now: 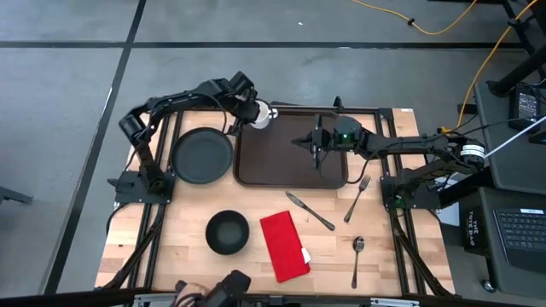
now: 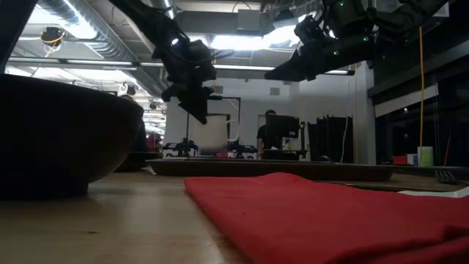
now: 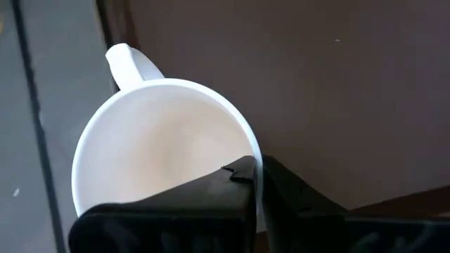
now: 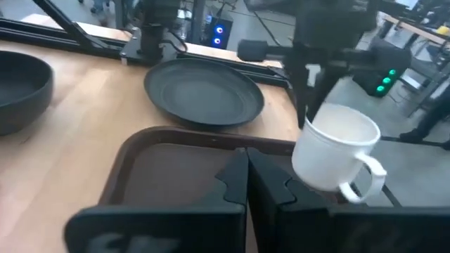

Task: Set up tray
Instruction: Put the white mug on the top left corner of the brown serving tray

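Carrying white mug [image 1: 262, 116] by its rim, left gripper [image 1: 252, 112] jaws clenched, upper-centre above tray [image 1: 290, 170] corner | right gripper [image 1: 312, 143] jaws clenched, grasping nothing | risk: thin rim grip slipping, mug tipping.

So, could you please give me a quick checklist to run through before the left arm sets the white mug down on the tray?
1. Grip: left tool pinches the white ceramic mug by its rim, one finger inside, one outside: ok.
2. Mug clear of the table, hanging in the air: ok.
3. Mug over the large dark brown rectangular tray: it hangs at the far left corner, partly over the rim: not ok.
4. Tray surface below bare: ok.
5. Right tool shut and holding nothing, above the tray's middle near the mug: cannot tell if far enough.
6. Round black plate beside the tray, apart from it: ok.
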Controlling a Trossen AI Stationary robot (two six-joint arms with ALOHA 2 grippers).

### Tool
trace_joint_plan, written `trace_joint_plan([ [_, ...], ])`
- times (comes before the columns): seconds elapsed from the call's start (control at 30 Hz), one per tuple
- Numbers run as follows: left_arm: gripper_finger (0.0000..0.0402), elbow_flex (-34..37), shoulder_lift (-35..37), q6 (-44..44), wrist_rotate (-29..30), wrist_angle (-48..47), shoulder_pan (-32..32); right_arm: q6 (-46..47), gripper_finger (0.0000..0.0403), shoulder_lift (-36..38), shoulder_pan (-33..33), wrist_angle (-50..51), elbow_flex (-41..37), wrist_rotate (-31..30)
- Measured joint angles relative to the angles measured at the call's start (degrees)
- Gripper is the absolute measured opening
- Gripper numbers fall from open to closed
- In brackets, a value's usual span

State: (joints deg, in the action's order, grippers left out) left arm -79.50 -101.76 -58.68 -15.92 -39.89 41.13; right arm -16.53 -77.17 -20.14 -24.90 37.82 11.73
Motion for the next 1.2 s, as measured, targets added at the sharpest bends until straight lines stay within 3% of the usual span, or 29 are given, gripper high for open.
trace_joint_plan([
  [0.67, 0.0002, 0.4, -2.1, -2.1, -2.0, -0.4, 2.5, 1.2, 0.0008, 0.0, 0.0, -2.6, 0.0, 0.4],
  [1.2, 0.0002, 0.4, -4.3, -4.2, 0.6, 1.8, 2.5, 1.0, 0.0012, 0.0, -0.4, -2.7, 0.0, -1.6],
])
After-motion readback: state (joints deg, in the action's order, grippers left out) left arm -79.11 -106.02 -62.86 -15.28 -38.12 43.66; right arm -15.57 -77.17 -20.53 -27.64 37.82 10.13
